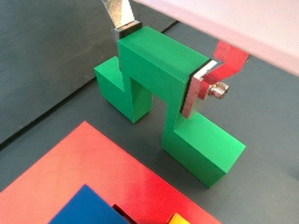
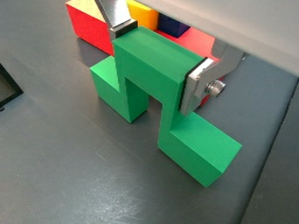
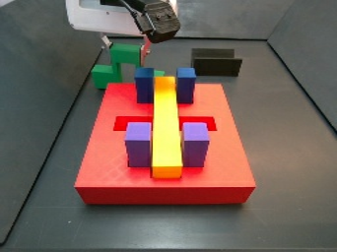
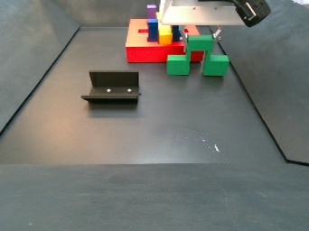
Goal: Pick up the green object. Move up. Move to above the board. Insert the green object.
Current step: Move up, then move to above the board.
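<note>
- The green object is seen at the far left of a side view, on the dark floor just beside the far left corner of the board; whether the two touch cannot be told.
- The gripper is positioned over the taller middle block of the green object in that view.
- In both wrist views the silver fingers are seen pressed against opposite faces of the middle block, so the piece is clamped between them.
- Both lower legs are seen resting on the floor.
- A long yellow bar is laid along the middle of the board, flanked by purple-blue blocks.
- The fixture is seen to the right, beyond the board's far edge, apart from it.
- In a side view the green object is shown just in front of the board, with the fixture well apart.
</note>
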You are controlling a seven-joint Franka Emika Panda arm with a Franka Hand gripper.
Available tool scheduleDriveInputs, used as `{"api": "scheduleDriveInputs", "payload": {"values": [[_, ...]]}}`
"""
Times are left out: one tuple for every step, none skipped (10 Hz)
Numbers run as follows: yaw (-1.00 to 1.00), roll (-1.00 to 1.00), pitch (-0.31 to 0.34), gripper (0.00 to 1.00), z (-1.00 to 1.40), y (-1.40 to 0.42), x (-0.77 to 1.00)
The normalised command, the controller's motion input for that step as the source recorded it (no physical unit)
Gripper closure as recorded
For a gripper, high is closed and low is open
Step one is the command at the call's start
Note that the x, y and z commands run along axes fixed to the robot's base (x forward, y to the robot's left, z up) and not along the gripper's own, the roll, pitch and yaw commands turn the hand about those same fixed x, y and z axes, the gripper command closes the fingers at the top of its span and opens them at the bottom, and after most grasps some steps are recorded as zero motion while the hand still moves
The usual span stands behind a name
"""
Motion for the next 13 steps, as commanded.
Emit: {"api": "scheduleDriveInputs", "payload": {"values": [[0.00,0.00,0.000,1.00,0.83,0.00,0.00],[-0.05,0.00,0.004,1.00,0.82,-0.02,0.00],[-0.05,0.00,0.034,1.00,0.66,-0.02,-0.04],[-0.03,-0.01,0.022,1.00,0.46,-0.01,-0.03],[0.00,0.00,0.000,1.00,1.40,0.00,0.00],[0.01,0.00,0.030,1.00,1.40,0.00,-0.01],[0.00,-0.02,0.027,1.00,1.40,0.00,-0.04],[0.00,-0.04,0.014,1.00,1.40,0.00,-0.01],[0.00,-0.04,0.057,1.00,1.40,0.00,0.05],[-0.01,-0.04,0.096,1.00,0.76,0.00,0.05],[0.00,-0.05,0.091,1.00,0.38,0.00,0.03],[0.25,0.00,0.121,1.00,0.38,-1.40,0.81],[0.23,0.04,0.136,1.00,0.37,-1.40,0.81]]}}
